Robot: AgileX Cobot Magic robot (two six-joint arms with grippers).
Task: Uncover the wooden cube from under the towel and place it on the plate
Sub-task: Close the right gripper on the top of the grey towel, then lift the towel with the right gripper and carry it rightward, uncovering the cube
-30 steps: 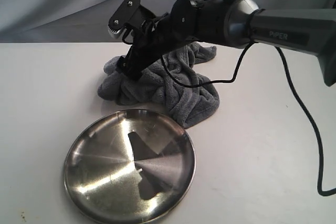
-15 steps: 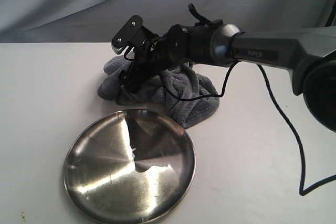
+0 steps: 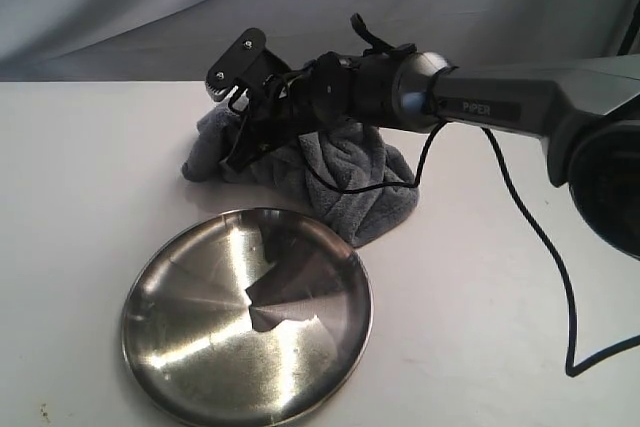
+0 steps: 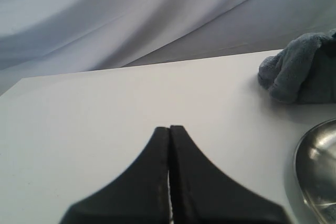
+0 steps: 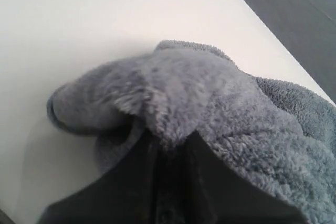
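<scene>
The right hand [image 5: 168,142] is clamped narrow on a fold of the towel [image 3: 350,182] at the heap's left end, just above the centre of the exterior view. The left hand [image 4: 169,129] is pressed fully closed on nothing, high over bare desk [image 3: 80,197], well apart from the cloth.

The wooden cube cannot be seen in any view. By my reading it lies somewhere under the heap, but which part covers it cannot be told.

Risks, as I judge them:
- The pinch takes only a thin ridge of plush pile, so the fold could slide out as the hand lifts.
- If the cube sits inside a fold, it may ride up with the cloth and then drop or roll, perhaps off toward the back edge of the desk.
- The towel's lower right corner lies just beside the rim of the plate [image 3: 128,332]. Dragging the cloth down the frame would lay it over the dish or nudge the dish along.

In the exterior view the towel's long axis runs across the frame, from the gripped end at left centre, sloping gently down to the thicker lobe at right, near the plate's upper rim. The gripped end points to the left of the frame. The cube's own facing is hidden.
</scene>
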